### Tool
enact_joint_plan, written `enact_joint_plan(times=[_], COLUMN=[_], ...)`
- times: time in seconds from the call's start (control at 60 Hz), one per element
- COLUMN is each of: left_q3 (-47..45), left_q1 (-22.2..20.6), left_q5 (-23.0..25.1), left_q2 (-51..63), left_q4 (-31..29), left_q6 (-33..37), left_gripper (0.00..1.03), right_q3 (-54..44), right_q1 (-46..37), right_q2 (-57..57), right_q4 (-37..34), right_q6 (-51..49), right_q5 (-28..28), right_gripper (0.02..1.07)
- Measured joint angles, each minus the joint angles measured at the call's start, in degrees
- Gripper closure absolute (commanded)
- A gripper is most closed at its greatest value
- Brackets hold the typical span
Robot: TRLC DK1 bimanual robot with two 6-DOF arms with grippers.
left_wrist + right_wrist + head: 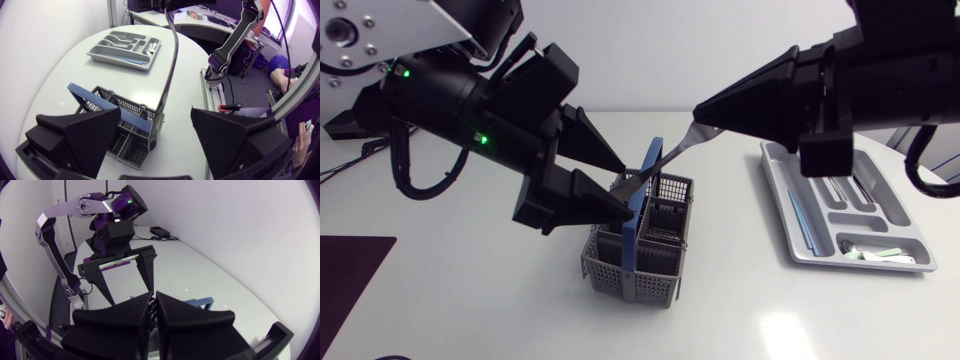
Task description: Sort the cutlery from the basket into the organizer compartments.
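A grey mesh basket [638, 262] with a blue handle [642, 205] stands mid-table. Above it a silver piece of cutlery [672, 153] hangs slanted, its upper end pinched in my right gripper [700, 108], which is shut on it. Its lower end lies between the spread fingers of my left gripper [625, 188], which is open and touches nothing. In the left wrist view the cutlery [171, 65] runs down between the gripper [155, 112] fingers towards the basket [125, 137]. My right gripper [154, 297] has its fingers pressed together; the cutlery is hidden there. The grey organizer [802, 232] lies at the right.
The organizer [102, 54] holds some cutlery in its compartments, with pieces in the near one [875, 250]. A dark mat [348, 275] lies at the table's left front edge. My left arm's links [65, 210] rise beyond the basket in the right wrist view.
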Motion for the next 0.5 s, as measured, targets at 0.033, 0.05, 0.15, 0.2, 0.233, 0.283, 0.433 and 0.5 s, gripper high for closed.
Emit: enact_joint_plan(times=[0.033, 0.05, 0.15, 0.2, 0.233, 0.283, 0.433, 0.5], left_q3=[0.3, 0.4, 0.7, 0.7, 0.7, 0.7, 0.7, 0.7], left_q1=[0.0, 0.1, 0.2, 0.2, 0.2, 0.2, 0.2, 0.5], left_q5=[0.7, 1.2, 2.0, 2.4, 2.5, 2.6, 4.3, 5.0], left_q2=[0.3, 0.5, 1.1, 1.3, 1.4, 1.4, 1.9, 2.1], left_q4=[-0.4, -0.7, -2.0, -2.5, -2.9, -3.3, -5.1, -5.8], left_q6=[0.0, 0.1, 0.2, 0.5, 0.6, 0.7, 1.7, 1.9], left_gripper=[0.13, 0.13, 0.17, 0.21, 0.23, 0.28, 0.48, 0.54], right_q3=[-0.4, -0.7, -2.6, -3.1, -3.3, -3.4, -3.4, -3.4], right_q1=[0.2, 0.4, 1.9, 2.5, 2.8, 3.2, 3.5, 3.5], right_q2=[0.0, 0.0, 0.0, 0.0, 0.0, 0.0, 0.0, 0.0], right_q4=[0.6, 0.8, 2.2, 2.3, 2.4, 3.0, 3.8, 3.8], right_q6=[0.4, 0.5, 1.2, 1.5, 1.6, 1.7, 1.8, 1.8], right_q5=[-0.5, -0.5, -0.6, -0.8, -0.9, -1.0, -1.4, -1.5], right_gripper=[1.01, 1.01, 1.01, 1.01, 1.01, 1.01, 1.01, 1.01])
